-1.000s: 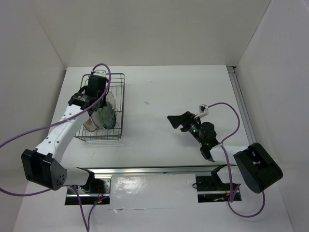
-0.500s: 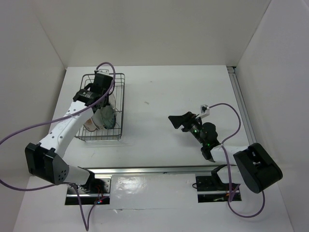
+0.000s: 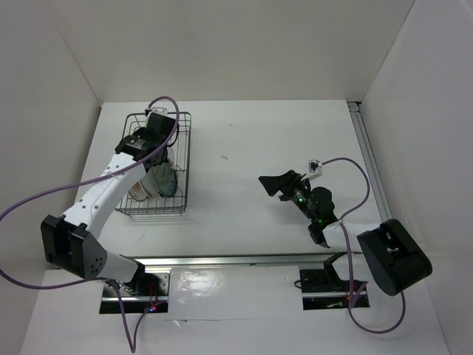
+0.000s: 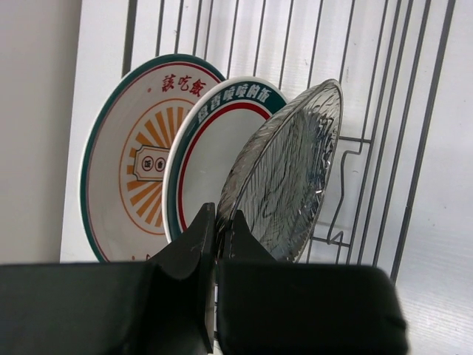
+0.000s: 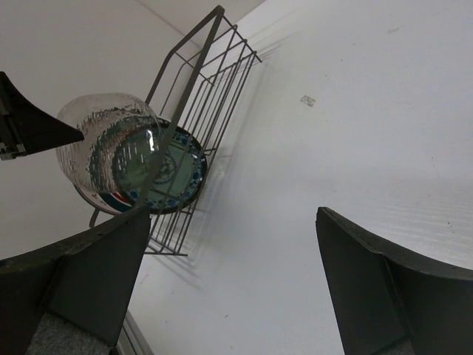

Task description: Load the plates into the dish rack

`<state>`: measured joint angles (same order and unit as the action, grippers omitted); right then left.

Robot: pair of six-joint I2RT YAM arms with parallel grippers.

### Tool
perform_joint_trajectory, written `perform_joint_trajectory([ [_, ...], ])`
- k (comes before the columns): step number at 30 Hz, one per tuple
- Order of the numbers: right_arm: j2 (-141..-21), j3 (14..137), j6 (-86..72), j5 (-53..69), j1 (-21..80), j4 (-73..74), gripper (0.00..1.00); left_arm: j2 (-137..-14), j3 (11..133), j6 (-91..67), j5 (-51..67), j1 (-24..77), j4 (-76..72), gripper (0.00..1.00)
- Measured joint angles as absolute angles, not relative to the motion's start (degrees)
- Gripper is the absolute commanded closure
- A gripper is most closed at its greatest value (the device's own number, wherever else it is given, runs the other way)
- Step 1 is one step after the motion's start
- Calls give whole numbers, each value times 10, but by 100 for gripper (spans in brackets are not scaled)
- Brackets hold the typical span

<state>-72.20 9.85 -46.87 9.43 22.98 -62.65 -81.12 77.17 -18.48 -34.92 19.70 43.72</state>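
Observation:
The dark wire dish rack [image 3: 185, 148] stands at the left of the table. My left gripper [image 3: 153, 137] is over it, shut on the rim of the clear-grey glass plate [image 4: 284, 177], which is held tilted on edge above the rack's wires [image 4: 403, 148]. Behind it the green-and-red rim plate [image 4: 203, 159] and the orange sunburst plate [image 4: 133, 159] stand upright. The teal-patterned plate [image 5: 166, 174] stands in the rack in the right wrist view, partly behind the glass plate [image 5: 103, 140]. My right gripper [image 3: 272, 183] is open and empty, low over the table's middle right.
The rack's near left corner [image 3: 183, 211] sits close to the left arm's forearm [image 3: 103, 196]. Purple cables loop from both arms. A metal rail [image 3: 236, 259] runs along the near edge. White walls close in the left, back and right.
My left gripper has stayed nearly in place with the glass plate in it. My right gripper has barely shifted.

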Motion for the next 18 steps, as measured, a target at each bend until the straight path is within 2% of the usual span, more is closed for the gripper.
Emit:
perform_joint_trajectory([
  [18, -726, 97, -471, 102, 220, -639, 0, -820, 772, -186, -359, 197, 440, 100],
])
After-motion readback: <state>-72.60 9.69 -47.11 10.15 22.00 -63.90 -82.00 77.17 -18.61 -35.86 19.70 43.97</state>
